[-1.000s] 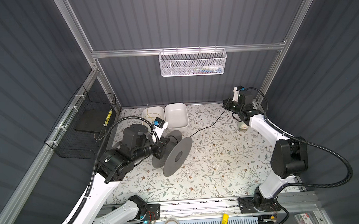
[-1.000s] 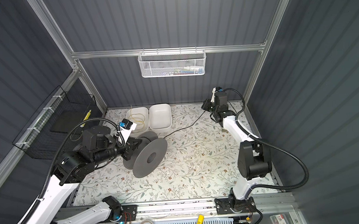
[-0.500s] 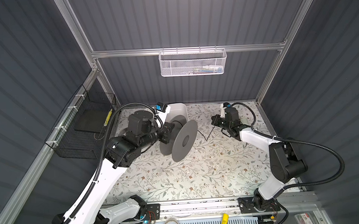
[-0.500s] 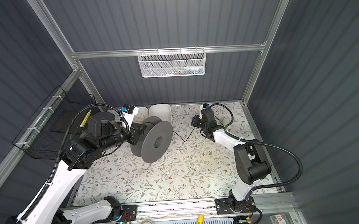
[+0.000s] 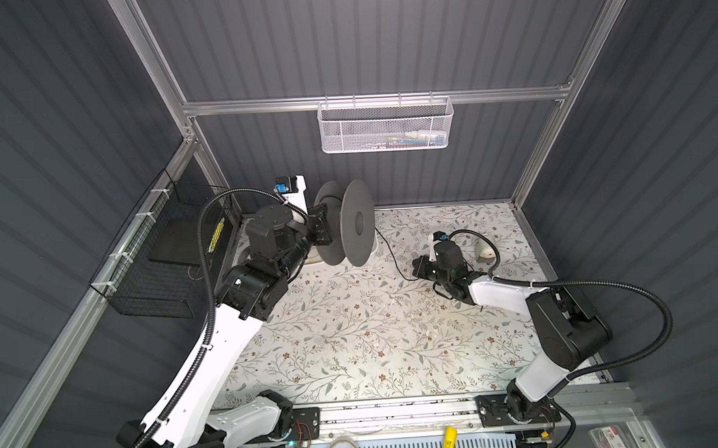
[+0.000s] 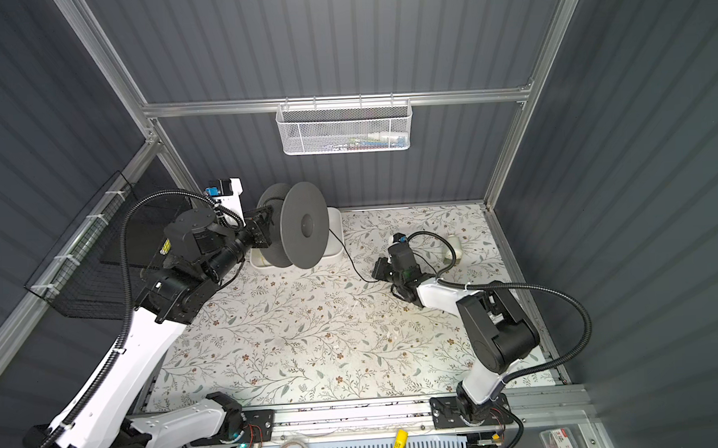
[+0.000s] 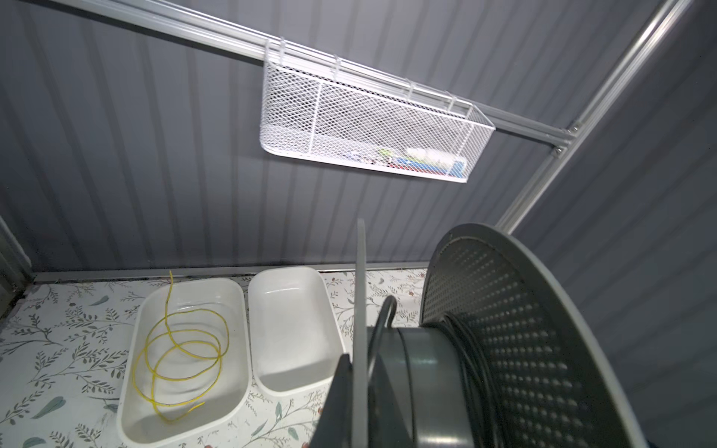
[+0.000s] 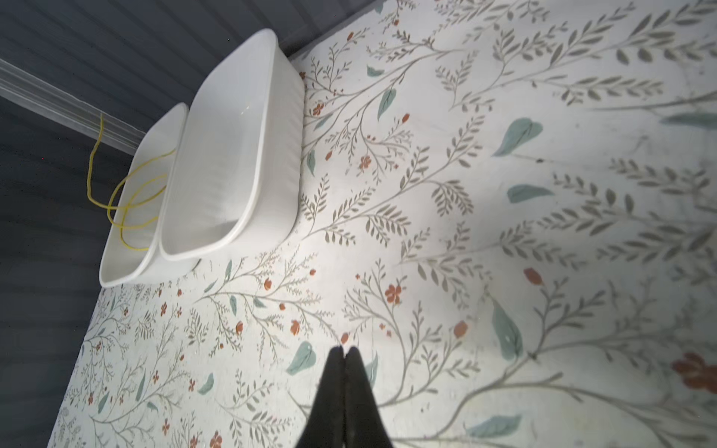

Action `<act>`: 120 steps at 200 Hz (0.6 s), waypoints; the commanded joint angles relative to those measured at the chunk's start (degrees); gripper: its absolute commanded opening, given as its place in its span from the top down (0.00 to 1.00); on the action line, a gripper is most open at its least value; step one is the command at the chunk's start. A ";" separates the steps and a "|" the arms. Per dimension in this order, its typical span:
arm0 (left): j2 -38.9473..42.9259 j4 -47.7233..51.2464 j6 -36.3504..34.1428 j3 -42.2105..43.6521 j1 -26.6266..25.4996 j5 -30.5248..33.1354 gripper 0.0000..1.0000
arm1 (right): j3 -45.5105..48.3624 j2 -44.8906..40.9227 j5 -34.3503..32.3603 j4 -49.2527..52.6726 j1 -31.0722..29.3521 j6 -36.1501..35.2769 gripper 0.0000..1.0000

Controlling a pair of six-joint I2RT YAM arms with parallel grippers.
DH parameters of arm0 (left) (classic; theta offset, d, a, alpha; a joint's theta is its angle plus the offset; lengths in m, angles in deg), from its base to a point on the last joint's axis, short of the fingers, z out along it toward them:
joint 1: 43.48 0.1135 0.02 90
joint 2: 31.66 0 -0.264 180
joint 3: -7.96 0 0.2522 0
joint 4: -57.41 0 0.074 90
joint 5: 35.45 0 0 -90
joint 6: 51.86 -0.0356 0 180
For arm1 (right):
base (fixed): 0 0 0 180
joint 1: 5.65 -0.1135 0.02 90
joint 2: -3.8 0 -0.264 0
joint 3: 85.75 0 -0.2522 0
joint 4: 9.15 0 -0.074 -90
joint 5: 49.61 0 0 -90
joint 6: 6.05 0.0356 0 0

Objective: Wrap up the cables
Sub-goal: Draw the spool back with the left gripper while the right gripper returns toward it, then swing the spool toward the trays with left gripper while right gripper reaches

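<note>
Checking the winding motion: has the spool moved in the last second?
Yes. The spool, clamped by the left gripper, stood in front of the white bins; it now hangs higher, overlapping them, nearer the back wall.

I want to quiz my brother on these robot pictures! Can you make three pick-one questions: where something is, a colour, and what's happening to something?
1. Where is the yellow wire?
A) in a white tub
B) in a red bucket
C) on a chair

2. What colour is the cord wound on the spool?
A) red
B) black
C) green

3. The spool is:
A) lying flat
B) inside a tub
C) held up by the left gripper

Answers:
1 A, the wire coils inside a tub.
2 B, black turns sit on the hub.
3 C, the gripper clamps its rim, up in the air.
</note>
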State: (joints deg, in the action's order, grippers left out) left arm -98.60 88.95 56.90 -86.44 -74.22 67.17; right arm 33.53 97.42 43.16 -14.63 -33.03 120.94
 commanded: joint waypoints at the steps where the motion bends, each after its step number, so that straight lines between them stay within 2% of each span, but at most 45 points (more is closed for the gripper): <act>1: -1.68 -12.73 3.48 2.97 0.24 6.55 1.00 | 1.53 -4.71 -3.36 -1.14 -2.18 -0.78 1.00; 61: -6.38 -19.82 5.49 7.25 0.27 20.24 1.00 | 2.07 -16.23 -10.40 5.74 -13.38 -6.49 1.00; 97: -10.22 -19.58 2.85 7.52 0.24 24.01 1.00 | -1.87 -22.65 -14.02 10.97 -21.04 -11.50 1.00; 120: -12.54 -18.60 2.22 8.00 0.20 26.12 1.00 | -5.12 -23.92 -14.05 12.46 -25.14 -13.24 1.00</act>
State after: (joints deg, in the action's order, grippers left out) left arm -109.55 74.72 60.11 -78.01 -74.22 88.09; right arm 32.37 75.09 31.59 -5.49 -54.71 111.78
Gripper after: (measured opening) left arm 0.086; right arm 0.043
